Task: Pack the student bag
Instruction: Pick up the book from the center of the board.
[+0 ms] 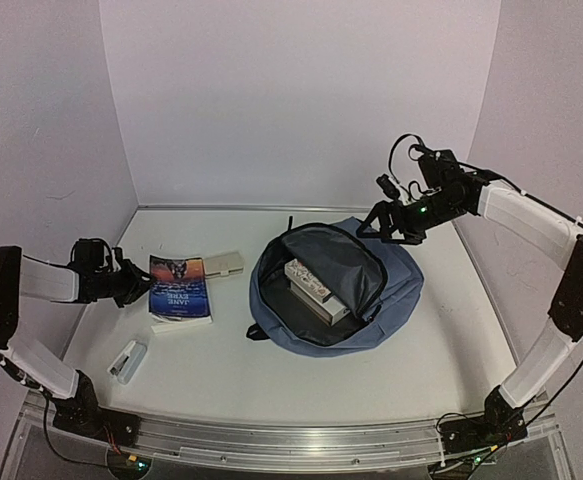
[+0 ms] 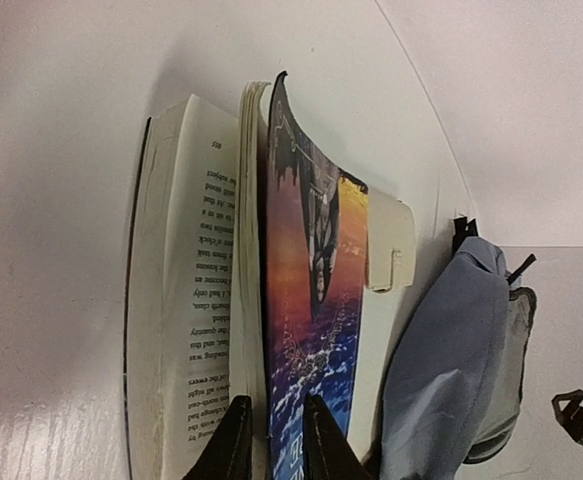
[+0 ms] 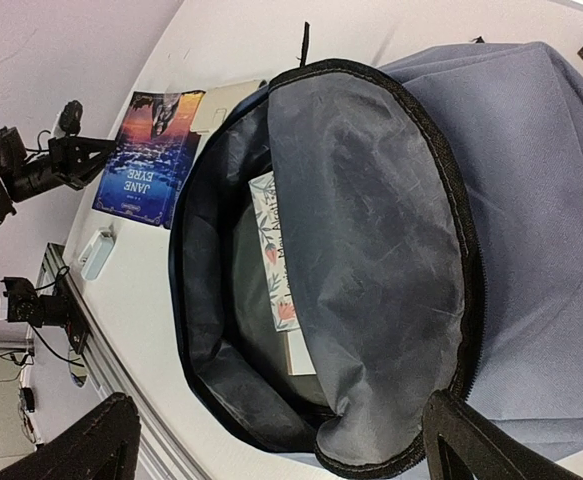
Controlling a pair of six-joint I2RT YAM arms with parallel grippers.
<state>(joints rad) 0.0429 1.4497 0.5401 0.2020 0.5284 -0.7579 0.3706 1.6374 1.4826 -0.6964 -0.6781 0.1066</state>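
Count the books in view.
2. One paperback lies on the table, its cover pinched by the left gripper; one floral book sits inside the open student bag. Others may hide beneath it.

Paperback [image 1: 180,288], "Jane Eyre", blue-orange cover, lies on white tabletop [image 1: 271,380]. Front cover is lifted off the pages, w/ some text pages fanned open. Small cream box [image 1: 223,264] sits just right of paperback's far corner (touching or not, can't tell). White stapler-like item [image 1: 128,361] is on paperback's near side, apart from it. Well right of paperback: floral-cover book [image 1: 307,281] atop a 2nd one [image 1: 333,310]. Pale walls [image 1: 301,100] behind.
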